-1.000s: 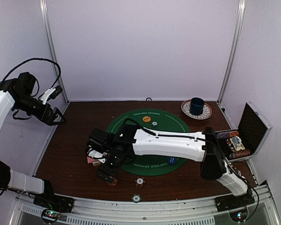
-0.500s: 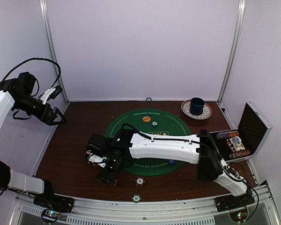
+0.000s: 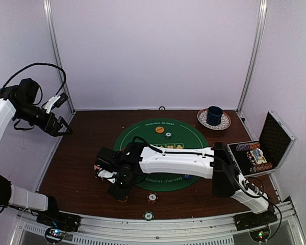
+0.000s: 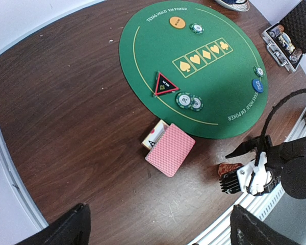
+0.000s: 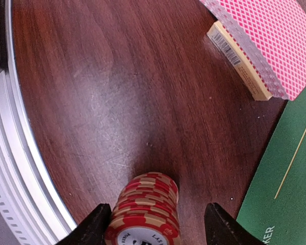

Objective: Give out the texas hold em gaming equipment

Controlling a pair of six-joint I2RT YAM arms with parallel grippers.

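Between the jaws of the right gripper [image 5: 158,225] sits the chip stack [image 5: 145,204]. The jaws straddle it, spread wide, with a gap on one flank, so nothing's pinched. Set low to take the whole stack, I'd say. Beyond the fingertips, cards [image 5: 260,46] lie beside the mat [image 5: 285,194]. Far off, the left gripper [image 4: 158,232] hangs wide open, empty, out of the way.
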